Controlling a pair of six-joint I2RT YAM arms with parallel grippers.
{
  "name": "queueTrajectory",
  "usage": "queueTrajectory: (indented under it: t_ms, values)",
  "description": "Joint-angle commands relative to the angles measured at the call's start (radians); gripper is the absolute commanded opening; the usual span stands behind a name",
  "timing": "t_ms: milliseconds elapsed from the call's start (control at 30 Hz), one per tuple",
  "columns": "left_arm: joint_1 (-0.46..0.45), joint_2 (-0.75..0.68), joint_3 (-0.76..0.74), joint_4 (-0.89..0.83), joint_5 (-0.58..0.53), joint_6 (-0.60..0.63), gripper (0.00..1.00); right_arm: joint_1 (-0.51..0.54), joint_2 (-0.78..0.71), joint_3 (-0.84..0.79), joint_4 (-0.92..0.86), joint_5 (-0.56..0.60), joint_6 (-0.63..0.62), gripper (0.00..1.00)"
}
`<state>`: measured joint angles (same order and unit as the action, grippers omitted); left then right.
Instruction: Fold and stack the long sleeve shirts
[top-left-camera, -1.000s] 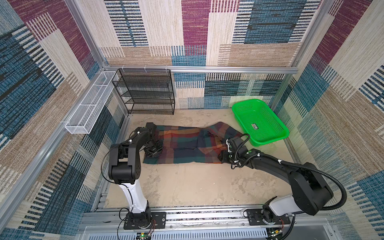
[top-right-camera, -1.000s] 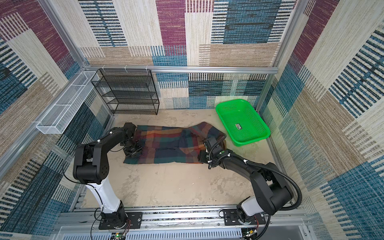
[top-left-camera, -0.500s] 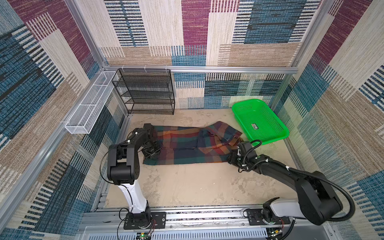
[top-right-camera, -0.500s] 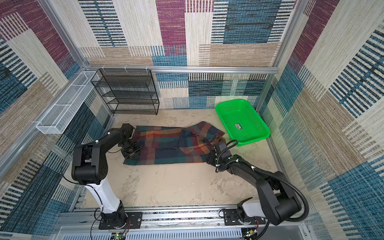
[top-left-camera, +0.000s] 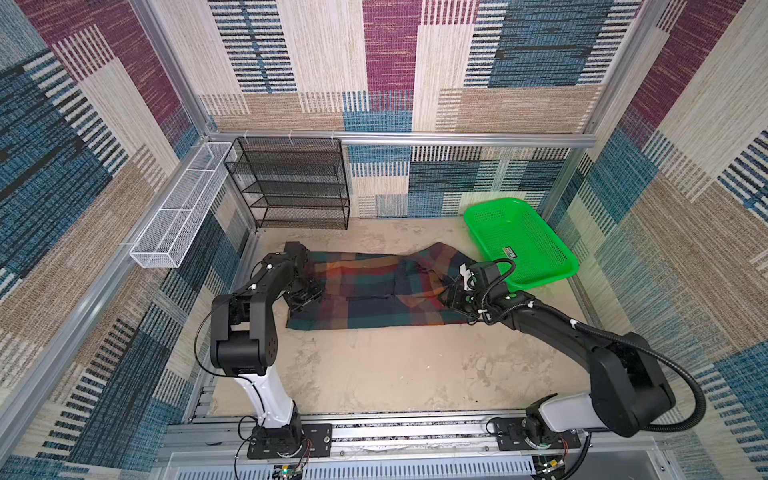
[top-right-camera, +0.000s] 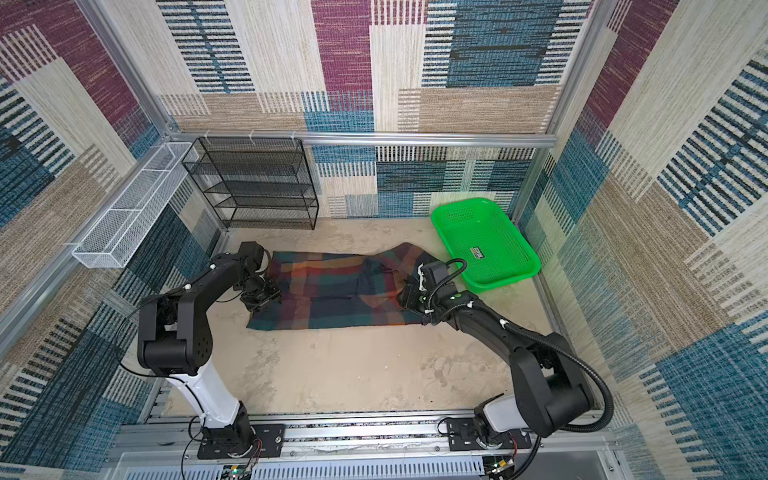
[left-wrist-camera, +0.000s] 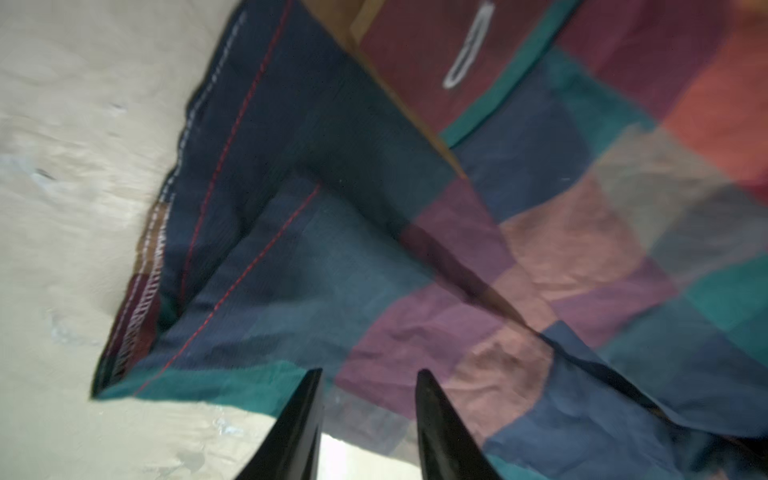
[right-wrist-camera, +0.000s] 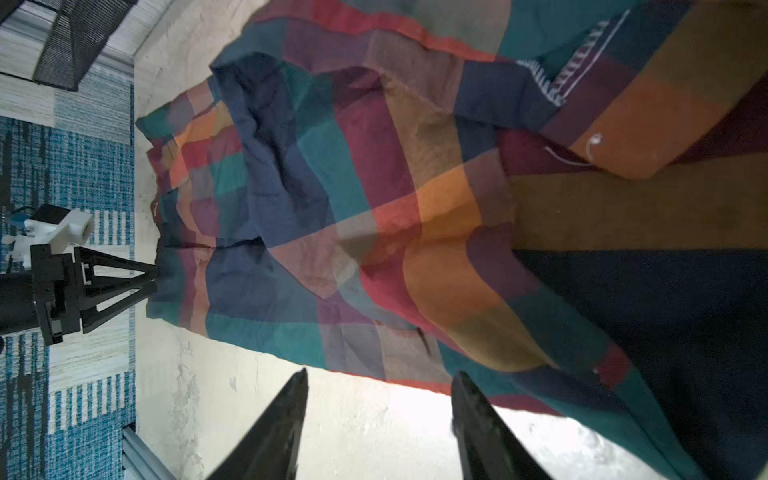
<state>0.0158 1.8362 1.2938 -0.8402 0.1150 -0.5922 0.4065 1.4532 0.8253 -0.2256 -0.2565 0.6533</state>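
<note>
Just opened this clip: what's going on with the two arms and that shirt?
A plaid shirt lies on the table, apparently folded lengthwise into a long band. The left gripper is at the shirt's left end and the right gripper at its right end. Both are open, and the wrist views show no cloth pinched between the fingers. The green basket sits next to the right end with no shirt in it.
</note>
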Motion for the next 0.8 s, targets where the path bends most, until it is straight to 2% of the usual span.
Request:
queueTrajectory:
  t_ms: [0, 233, 433, 533, 667, 767]
  values:
    - [0.009, 0.025, 0.001, 0.019, 0.017, 0.035, 0.41, -0.014, 0.063, -0.001, 0.030, 0.055, 0.013, 0.58]
    - [0.039, 0.077, 0.007, 0.015, 0.045, 0.041, 0.40, -0.090, 0.114, -0.118, 0.067, 0.091, 0.073, 0.58]
    - [0.046, 0.081, 0.007, 0.018, 0.074, 0.033, 0.40, -0.088, -0.018, -0.216, 0.035, 0.094, 0.104, 0.59]
    - [0.046, 0.068, 0.002, 0.028, 0.084, 0.026, 0.40, -0.074, -0.133, -0.241, -0.030, 0.102, 0.089, 0.59]
    - [0.046, 0.067, 0.004, 0.030, 0.098, 0.022, 0.40, -0.070, -0.267, -0.227, -0.115, 0.117, 0.080, 0.60]
    - [0.046, 0.066, 0.008, 0.030, 0.103, 0.019, 0.40, -0.069, -0.275, -0.181, -0.105, 0.101, 0.062, 0.61]
